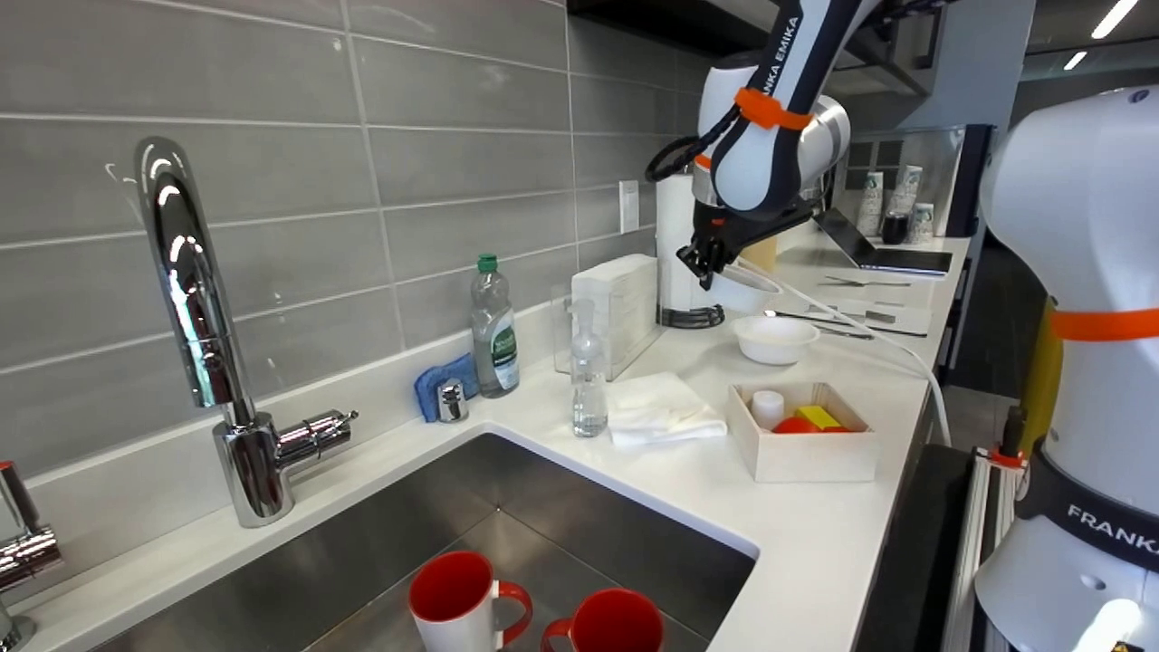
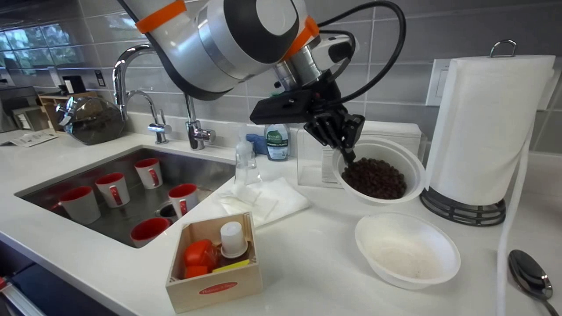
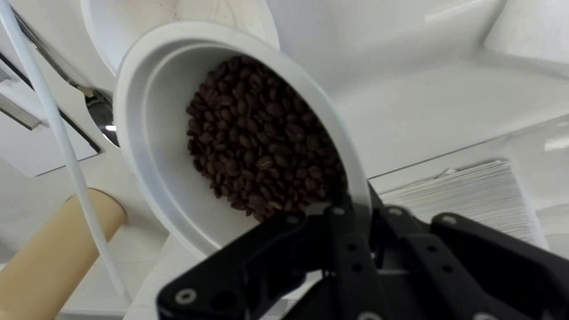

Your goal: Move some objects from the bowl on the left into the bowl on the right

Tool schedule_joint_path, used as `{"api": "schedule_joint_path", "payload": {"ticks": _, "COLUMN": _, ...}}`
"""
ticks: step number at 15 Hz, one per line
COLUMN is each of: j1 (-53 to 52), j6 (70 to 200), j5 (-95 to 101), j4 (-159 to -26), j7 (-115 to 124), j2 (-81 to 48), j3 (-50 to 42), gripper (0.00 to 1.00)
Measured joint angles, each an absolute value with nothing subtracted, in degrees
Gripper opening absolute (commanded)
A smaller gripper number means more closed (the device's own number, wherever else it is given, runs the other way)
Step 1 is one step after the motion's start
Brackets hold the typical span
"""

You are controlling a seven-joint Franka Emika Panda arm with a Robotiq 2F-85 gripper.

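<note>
My gripper (image 2: 349, 153) is shut on the rim of a white bowl (image 2: 410, 164) that holds dark brown beans (image 2: 375, 179). The gripper (image 1: 704, 270) holds this bowl (image 1: 744, 292) above the counter, tilted. In the wrist view the bowl (image 3: 160, 133) has its rim between the fingers (image 3: 366, 213), and the beans (image 3: 262, 142) lie inside against the wall near the fingers. A second white bowl (image 2: 408, 254) stands upright on the counter, lower than the held bowl. No beans show in it, only faint brownish marks. It also shows in an exterior view (image 1: 776, 342) and partly in the wrist view (image 3: 213, 11).
A paper towel roll (image 2: 487, 131), a napkin stack (image 1: 620, 299) and a soap bottle (image 1: 494, 335) stand along the wall. A wooden box (image 2: 215, 289) with small items, folded napkins (image 2: 281, 197), a white cable (image 2: 511, 232) and a spoon (image 2: 529, 272) lie nearby. The sink (image 2: 145, 206) holds mugs.
</note>
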State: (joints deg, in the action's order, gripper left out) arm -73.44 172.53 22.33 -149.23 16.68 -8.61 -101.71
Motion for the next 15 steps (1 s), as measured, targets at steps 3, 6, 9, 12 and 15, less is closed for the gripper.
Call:
{"api": "schedule_joint_path", "payload": {"ticks": 3, "j1": -75.65, "j6": 172.57, "j5": 20.85, "j4": -149.1, "j7": 15.6, "j2": -5.66, "j3": -107.58, "gripper": 0.0}}
{"api": "schedule_joint_path", "payload": {"ticks": 6, "j1": -76.4, "j6": 172.57, "j5": 17.98, "j4": -148.58, "j7": 13.15, "j2": -2.08, "j3": -110.74, "gripper": 0.0}}
{"api": "schedule_joint_path", "payload": {"ticks": 9, "j1": -64.61, "j6": 172.59, "j5": 11.63, "j4": -147.33, "j7": 8.43, "j2": 1.83, "j3": -98.79, "gripper": 0.0}}
{"api": "schedule_joint_path", "payload": {"ticks": 12, "j1": -61.25, "j6": 172.59, "j5": 11.18, "j4": -145.96, "j7": 7.55, "j2": 5.53, "j3": -96.0, "gripper": 0.0}}
{"api": "schedule_joint_path", "payload": {"ticks": 15, "j1": -56.44, "j6": 172.52, "j5": 11.19, "j4": -145.34, "j7": 7.04, "j2": 9.37, "j3": -92.13, "gripper": 0.0}}
